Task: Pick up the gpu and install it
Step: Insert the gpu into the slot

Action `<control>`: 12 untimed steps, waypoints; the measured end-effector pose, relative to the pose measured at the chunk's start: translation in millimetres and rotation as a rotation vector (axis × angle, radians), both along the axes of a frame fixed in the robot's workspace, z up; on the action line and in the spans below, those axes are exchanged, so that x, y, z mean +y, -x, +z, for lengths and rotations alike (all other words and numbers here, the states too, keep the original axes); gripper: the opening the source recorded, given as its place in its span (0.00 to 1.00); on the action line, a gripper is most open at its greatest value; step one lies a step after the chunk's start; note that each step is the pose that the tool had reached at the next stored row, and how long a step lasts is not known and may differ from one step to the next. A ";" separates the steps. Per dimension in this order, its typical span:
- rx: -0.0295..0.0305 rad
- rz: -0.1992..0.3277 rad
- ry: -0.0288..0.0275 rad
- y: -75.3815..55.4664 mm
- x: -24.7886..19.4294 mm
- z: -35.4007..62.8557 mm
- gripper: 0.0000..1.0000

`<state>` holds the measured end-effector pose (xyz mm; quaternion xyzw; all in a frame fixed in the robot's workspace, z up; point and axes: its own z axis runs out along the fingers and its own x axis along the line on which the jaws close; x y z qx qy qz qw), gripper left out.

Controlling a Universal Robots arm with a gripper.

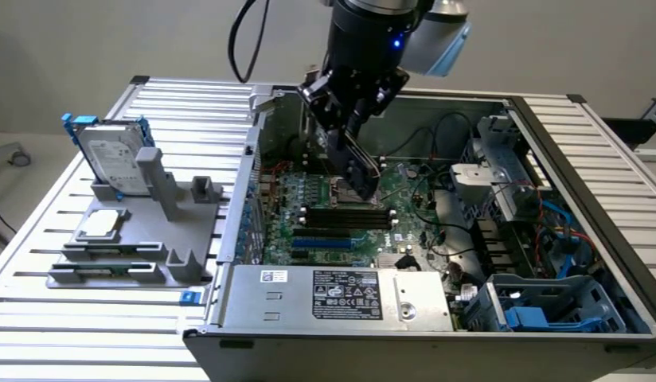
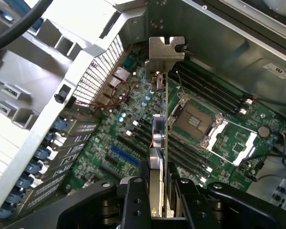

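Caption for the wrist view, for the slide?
Pincer holds the gpu edge-on above the motherboard inside the open case.

Slatted aluminium table (image 1: 95,338), open computer case (image 1: 413,356) standing on it, grey parts rack (image 1: 115,274) just beside the case
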<state>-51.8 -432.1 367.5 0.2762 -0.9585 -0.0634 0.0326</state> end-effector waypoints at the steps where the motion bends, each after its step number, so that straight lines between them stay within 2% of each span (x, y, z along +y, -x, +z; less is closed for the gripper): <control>1: -0.0018 0.014 -0.0004 0.0 0.0 0.0 0.26; 7: -0.0063 0.085 -0.0030 -0.8 -0.2 0.1 0.26; 12: -0.0097 0.155 -0.0031 -1.0 -0.4 0.2 0.26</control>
